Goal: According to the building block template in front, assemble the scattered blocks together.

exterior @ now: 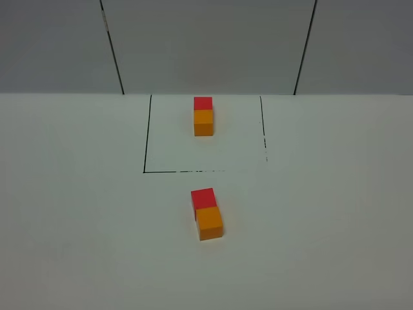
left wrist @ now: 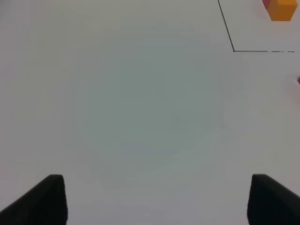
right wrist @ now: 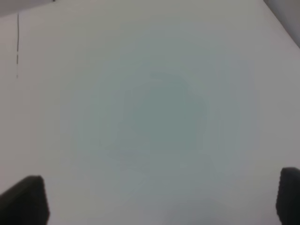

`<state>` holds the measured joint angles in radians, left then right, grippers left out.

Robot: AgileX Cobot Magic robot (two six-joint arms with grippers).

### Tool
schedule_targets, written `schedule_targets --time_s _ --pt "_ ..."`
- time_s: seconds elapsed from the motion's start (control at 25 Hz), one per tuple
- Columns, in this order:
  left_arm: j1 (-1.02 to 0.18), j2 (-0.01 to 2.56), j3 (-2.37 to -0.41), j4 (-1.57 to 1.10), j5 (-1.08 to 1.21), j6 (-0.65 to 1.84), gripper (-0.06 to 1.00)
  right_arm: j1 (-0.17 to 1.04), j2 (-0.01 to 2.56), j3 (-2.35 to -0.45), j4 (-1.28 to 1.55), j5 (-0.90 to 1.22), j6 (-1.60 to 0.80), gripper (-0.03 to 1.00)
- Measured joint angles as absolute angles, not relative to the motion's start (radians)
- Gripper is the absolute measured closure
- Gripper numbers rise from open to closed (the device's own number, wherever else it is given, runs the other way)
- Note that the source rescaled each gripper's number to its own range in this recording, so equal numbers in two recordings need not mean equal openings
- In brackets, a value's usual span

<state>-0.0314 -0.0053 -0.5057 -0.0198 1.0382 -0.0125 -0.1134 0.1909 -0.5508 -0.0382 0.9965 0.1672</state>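
The building block template, a small red cube [exterior: 202,103] joined to a small orange cube [exterior: 203,121], stands inside a black-lined square at the back of the table. Its orange cube also shows in the left wrist view [left wrist: 282,9]. The scattered blocks lie in front of the square: the loose red cube [exterior: 202,198] touches the loose orange cube [exterior: 210,222], which sits nearer and slightly to the right. Neither gripper shows in the exterior high view. My left gripper [left wrist: 157,201] and right gripper [right wrist: 157,201] are open, empty, over bare table.
The black-lined square [exterior: 144,172] marks the template's area; its corner shows in the left wrist view [left wrist: 233,50]. The white table [exterior: 77,226] ends at a grey panelled wall [exterior: 206,45] behind.
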Motion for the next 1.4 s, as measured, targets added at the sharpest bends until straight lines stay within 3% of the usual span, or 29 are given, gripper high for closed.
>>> schedule_targets --time_s 0.64,1.4 --pt "-0.031 -0.005 -0.506 -0.020 1.038 -0.013 0.30 -0.060 -0.006 -0.516 0.025 1.014 0.108 0.19" --pt "-0.031 -0.005 -0.506 -0.020 1.038 -0.013 0.30 -0.003 -0.007 -0.497 0.056 1.050 0.104 0.19"
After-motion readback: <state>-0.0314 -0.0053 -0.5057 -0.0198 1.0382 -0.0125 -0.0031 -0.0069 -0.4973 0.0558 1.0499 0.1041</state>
